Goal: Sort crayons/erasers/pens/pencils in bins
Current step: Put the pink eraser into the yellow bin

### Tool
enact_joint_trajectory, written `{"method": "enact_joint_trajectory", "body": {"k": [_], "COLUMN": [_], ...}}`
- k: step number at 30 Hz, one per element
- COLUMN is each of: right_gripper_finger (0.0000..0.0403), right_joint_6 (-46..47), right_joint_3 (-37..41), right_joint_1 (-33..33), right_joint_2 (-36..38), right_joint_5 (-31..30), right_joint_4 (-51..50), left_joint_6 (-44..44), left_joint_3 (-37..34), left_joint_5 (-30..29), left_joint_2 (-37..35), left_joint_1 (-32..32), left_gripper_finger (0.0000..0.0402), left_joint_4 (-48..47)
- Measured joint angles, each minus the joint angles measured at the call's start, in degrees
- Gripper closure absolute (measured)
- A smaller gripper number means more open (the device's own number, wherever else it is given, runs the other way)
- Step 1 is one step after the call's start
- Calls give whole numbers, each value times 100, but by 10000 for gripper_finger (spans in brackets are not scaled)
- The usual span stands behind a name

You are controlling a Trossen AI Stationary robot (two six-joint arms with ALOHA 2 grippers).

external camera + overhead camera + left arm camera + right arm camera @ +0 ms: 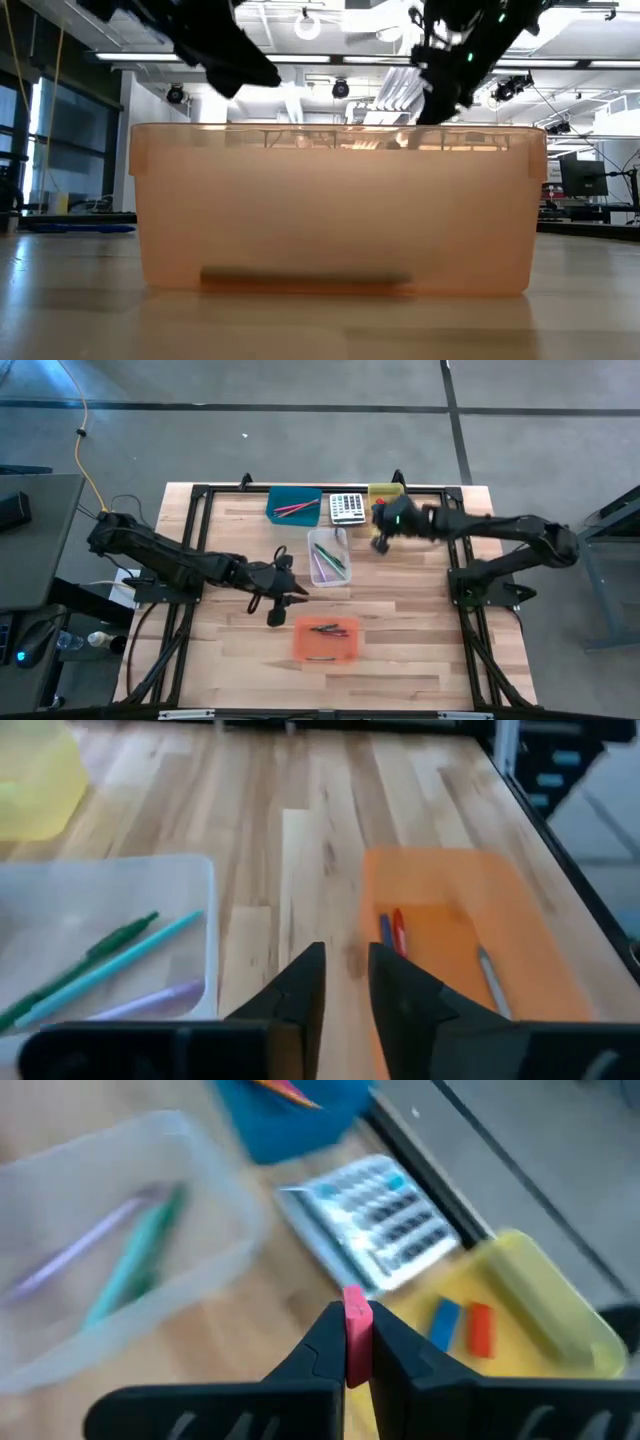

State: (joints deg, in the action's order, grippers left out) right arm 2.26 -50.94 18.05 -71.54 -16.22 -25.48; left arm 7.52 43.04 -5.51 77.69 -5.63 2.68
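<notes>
My right gripper (383, 538) hangs over the table beside the calculator (347, 508) and the yellow bin (386, 494), shut on a pink-red eraser (356, 1308). A blue and a red eraser (445, 1320) lie in the yellow bin (545, 1295). My left gripper (347, 960) stands open with nothing between its fingers, above the bare wood between the clear bin (329, 557) and the orange bin (326, 640). Green, teal and purple pens (110, 955) lie in the clear bin. Crayons (392, 932) lie in the orange bin. Pencils (296, 508) lie in the teal bin (293, 503). My right gripper pinches the pink-red eraser between its two fingertips (325, 1342), which close on its two flat sides. The eraser's end (355, 1297) sticks out a little past the tips. The fingers slant down from the table's right side. The eraser is lifted clear of the table.
The grey-keyed calculator (375, 1215) lies between the teal bin and the yellow bin at the far edge. A black frame (200, 492) runs around the tabletop. Bare wood (400, 620) lies right of the orange bin. In the low view the orange bin (340, 210) fills the foreground.
</notes>
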Motion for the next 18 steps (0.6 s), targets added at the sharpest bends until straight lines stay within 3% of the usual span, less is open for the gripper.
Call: {"method": "enact_joint_trajectory", "body": {"k": [4, 9, 18], "right_gripper_finger": [399, 399, 397], "right_joint_6": [-216, -296, -402], "right_joint_3": [0, 0, 2], "right_joint_1": [1370, 2589, 3162], "right_joint_2": [-197, -833, -1990], "right_joint_5": [1067, 2001, 2624], "right_joint_4": [120, 346, 897], "left_joint_6": [131, 130, 57], "left_joint_3": [-403, -493, -485], "left_joint_5": [-146, -228, -240], "left_joint_2": [-64, -145, -781], "left_joint_1": [0, 48, 469], "left_gripper_finger": [363, 398, 400], "left_joint_4": [692, 581, -577]}}
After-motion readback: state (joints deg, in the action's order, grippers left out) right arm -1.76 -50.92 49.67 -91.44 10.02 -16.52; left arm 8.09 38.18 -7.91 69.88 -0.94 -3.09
